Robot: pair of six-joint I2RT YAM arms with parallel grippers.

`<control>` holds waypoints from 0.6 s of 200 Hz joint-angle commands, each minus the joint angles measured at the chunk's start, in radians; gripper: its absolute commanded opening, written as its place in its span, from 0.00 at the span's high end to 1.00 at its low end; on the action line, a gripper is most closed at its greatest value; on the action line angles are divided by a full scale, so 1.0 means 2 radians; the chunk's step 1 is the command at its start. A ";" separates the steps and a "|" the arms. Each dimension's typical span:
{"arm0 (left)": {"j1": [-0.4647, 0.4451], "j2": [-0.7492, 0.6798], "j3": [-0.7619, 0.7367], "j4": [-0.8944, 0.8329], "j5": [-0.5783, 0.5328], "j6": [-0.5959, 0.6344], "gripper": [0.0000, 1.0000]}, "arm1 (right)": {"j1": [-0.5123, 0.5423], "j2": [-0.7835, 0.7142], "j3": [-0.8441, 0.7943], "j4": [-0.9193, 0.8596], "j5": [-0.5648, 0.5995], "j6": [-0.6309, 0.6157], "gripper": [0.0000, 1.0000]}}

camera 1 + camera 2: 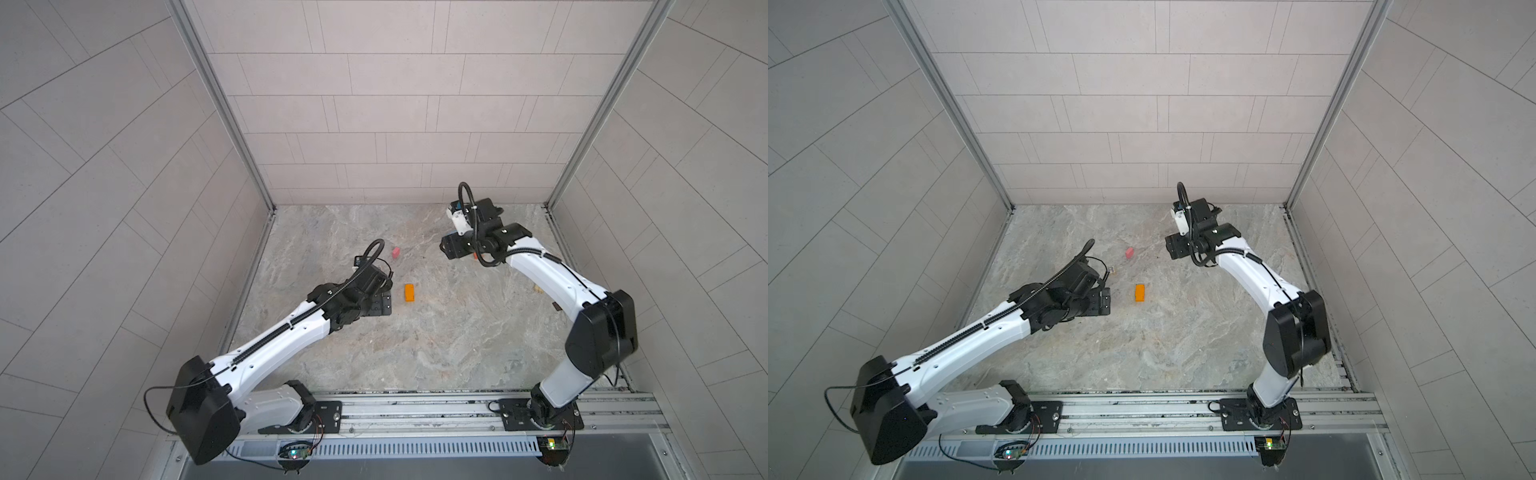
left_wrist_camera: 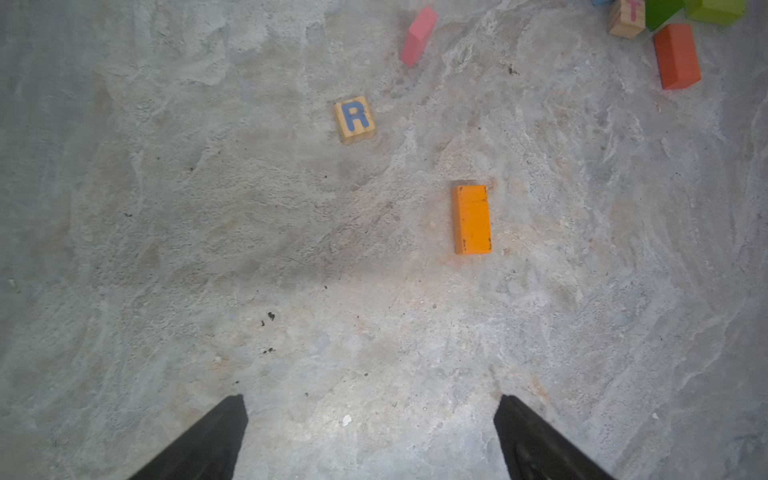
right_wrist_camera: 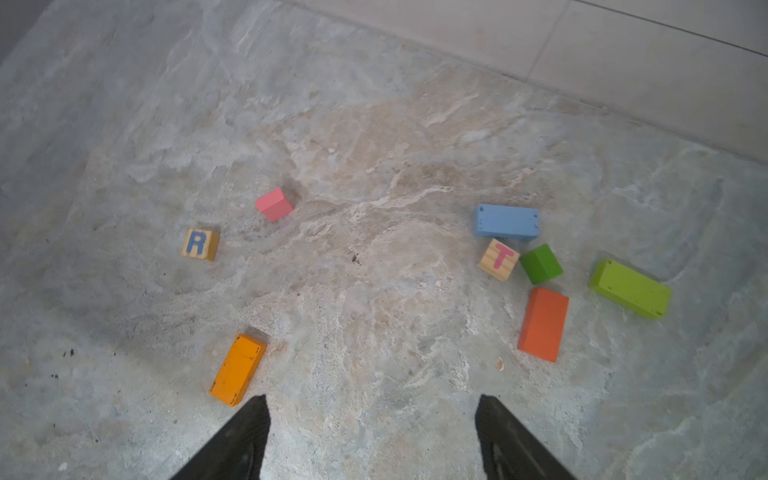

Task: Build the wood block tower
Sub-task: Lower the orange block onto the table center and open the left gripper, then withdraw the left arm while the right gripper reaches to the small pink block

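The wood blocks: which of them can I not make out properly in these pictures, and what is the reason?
- Blue block, T cube, green block, lime block and red-orange block: plain in the right wrist view; in both top views the right arm covers nearly all of them.
- Left wrist view: its edge cuts off the T cube, green block, lime block.
- R cube: in a top view, letter too small to read.
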 commanded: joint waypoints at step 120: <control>0.042 -0.077 -0.161 0.107 -0.011 -0.020 0.00 | 0.078 0.341 0.398 -0.191 -0.018 -0.079 0.33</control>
